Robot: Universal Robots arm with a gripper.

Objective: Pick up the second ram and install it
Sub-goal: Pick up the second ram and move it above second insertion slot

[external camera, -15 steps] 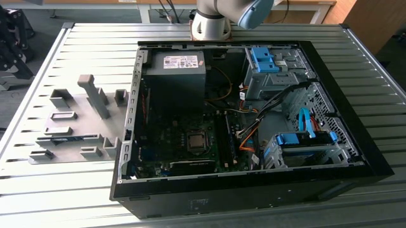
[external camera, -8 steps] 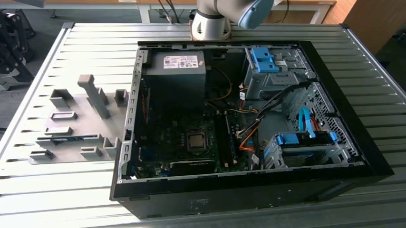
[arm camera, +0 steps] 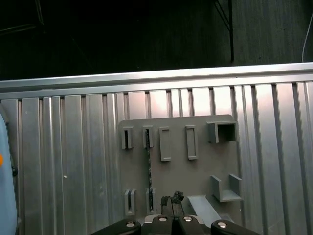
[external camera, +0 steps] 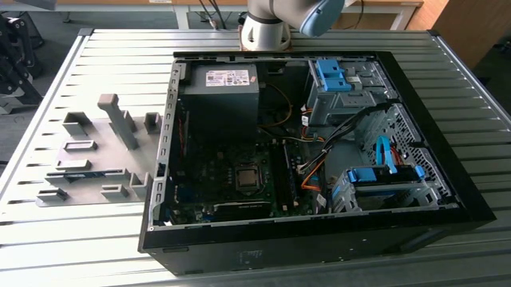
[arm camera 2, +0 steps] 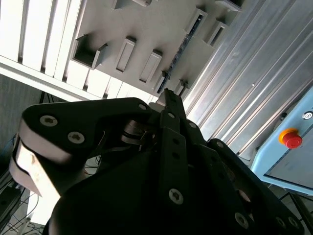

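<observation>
The end effector (arm camera: 171,199) hangs empty and narrow over the grey holder plate (arm camera: 195,176). The blue memory stick (external camera: 80,174) stands on edge in its slots, lower left of the exterior view. A good grasp needs widening first, squaring to its long edge and gripping mid-length.

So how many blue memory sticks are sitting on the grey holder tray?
1. The ram stands on edge in a slot of the grey holder tray, on the exterior view's left of the computer case. Another could hide behind the tray's blocks.
</observation>
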